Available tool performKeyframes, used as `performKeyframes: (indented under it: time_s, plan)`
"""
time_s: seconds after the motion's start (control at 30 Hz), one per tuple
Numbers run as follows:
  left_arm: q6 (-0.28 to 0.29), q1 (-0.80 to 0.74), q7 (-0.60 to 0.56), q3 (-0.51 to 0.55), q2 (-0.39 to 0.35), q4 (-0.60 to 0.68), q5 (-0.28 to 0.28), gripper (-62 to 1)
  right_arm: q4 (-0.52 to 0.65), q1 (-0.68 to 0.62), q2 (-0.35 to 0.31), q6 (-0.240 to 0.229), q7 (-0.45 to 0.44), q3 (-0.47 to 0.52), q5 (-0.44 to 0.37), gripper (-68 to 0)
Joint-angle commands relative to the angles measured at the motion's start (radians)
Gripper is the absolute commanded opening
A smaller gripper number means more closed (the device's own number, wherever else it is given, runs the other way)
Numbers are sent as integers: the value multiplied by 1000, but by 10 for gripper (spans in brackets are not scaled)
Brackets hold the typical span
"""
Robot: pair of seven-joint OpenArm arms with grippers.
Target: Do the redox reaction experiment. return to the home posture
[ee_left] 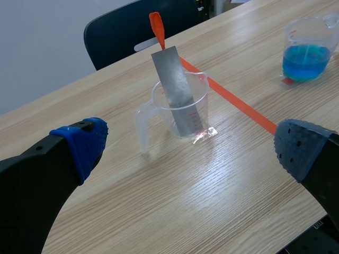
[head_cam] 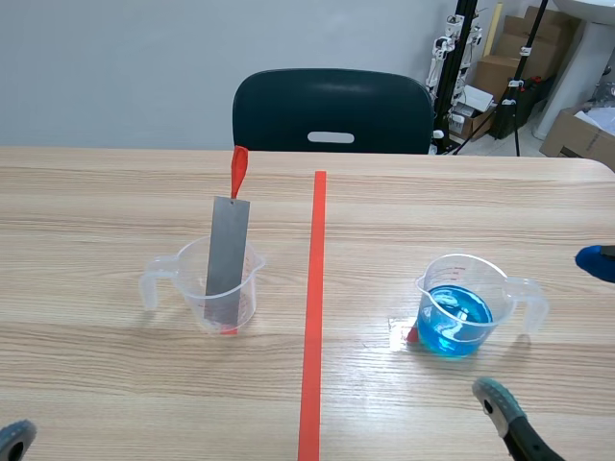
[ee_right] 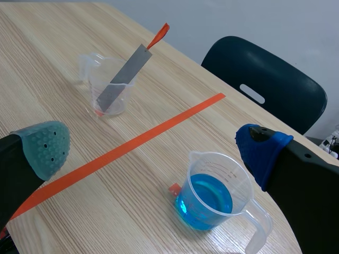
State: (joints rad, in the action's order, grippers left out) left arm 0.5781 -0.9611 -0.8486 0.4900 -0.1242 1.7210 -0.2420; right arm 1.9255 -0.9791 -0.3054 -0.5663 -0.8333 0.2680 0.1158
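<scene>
On table (head_cam: 96, 192), two beakers (head_cam: 189, 279) (head_cam: 463, 288), one strip (head_cam: 229, 245)

1. The surface (head_cam: 96, 375) is showing pale wood grain, with an orange-red tape line (head_cam: 312, 317) on it.
2. The strip (head_cam: 227, 250) is looking dull grey, its tab (head_cam: 238, 171) orange-red, in a clear jug (head_cam: 187, 279).
3. The second jug (head_cam: 461, 274), also clear, is holding bright blue liquid (head_cam: 456, 327).
4. The chair (head_cam: 332, 110) is showing near-black.
5. The right hand (ee_right: 156, 148) is wearing one blue pad (ee_right: 262, 151) and one grey-green dotted pad (ee_right: 47, 145).
</scene>
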Motion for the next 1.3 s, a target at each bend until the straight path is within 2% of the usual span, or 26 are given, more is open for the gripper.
performKeyframes:
  time_s: [0.0,1.27]
  plan:
    - [1,-2,-15,2,1,16,16,14,19,1,-5,-3,-15,-1,-18,4]
    - [1,0,-14,3,-13,49,12,14,19,1,-5,-3,-15,0,-18,4]
